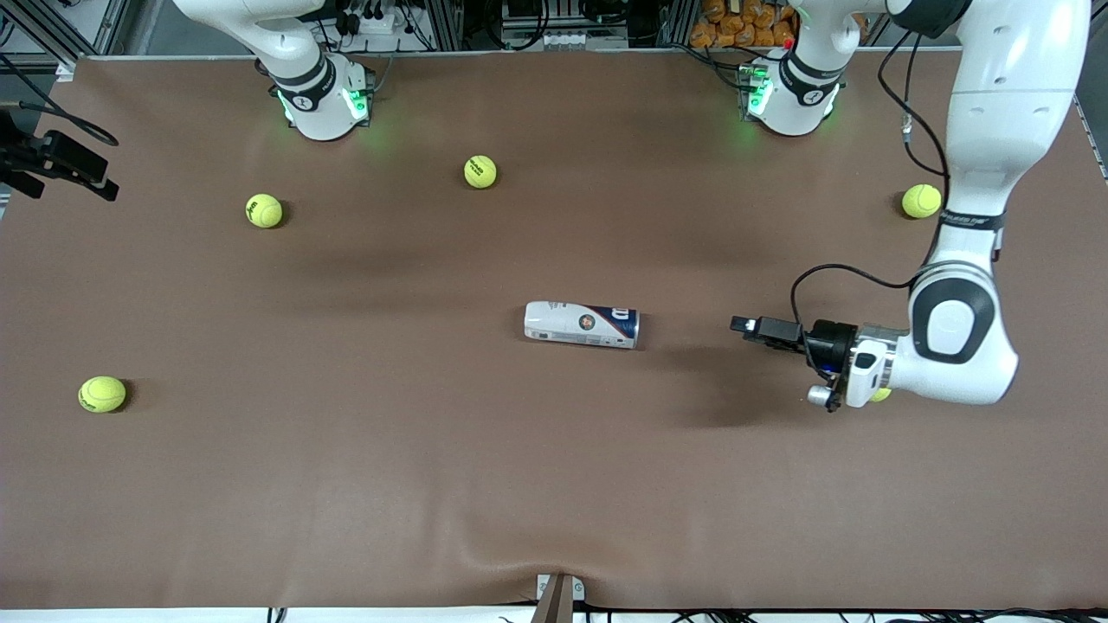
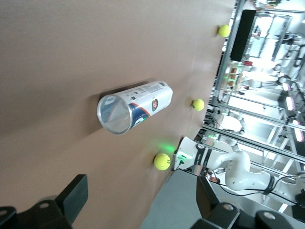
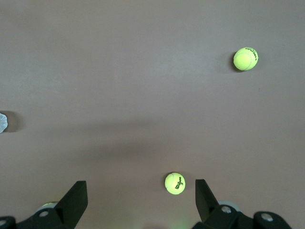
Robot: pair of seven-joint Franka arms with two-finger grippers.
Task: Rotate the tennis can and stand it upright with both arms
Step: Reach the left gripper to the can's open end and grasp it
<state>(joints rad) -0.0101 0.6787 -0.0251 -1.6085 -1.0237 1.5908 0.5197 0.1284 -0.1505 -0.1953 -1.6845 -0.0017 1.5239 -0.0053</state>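
Observation:
The tennis can (image 1: 582, 325) lies on its side near the middle of the brown table, white label toward the right arm's end and dark-blue end toward the left arm's end. My left gripper (image 1: 746, 327) hovers low over the table, level and pointing at the can's blue end, a short gap away. In the left wrist view the can (image 2: 136, 107) shows its silvery rim toward the gripper (image 2: 141, 195), which is open and empty. My right gripper (image 3: 140, 198) is at the left edge of the front view; it hangs high over the table, open and empty.
Yellow-green tennis balls lie scattered: two (image 1: 264, 210) (image 1: 480, 171) near the right arm's base, one (image 1: 102, 394) at the right arm's end, one (image 1: 921, 201) by the left arm, one (image 1: 881, 394) partly hidden under the left wrist. A ball (image 3: 175, 183) lies below the right gripper.

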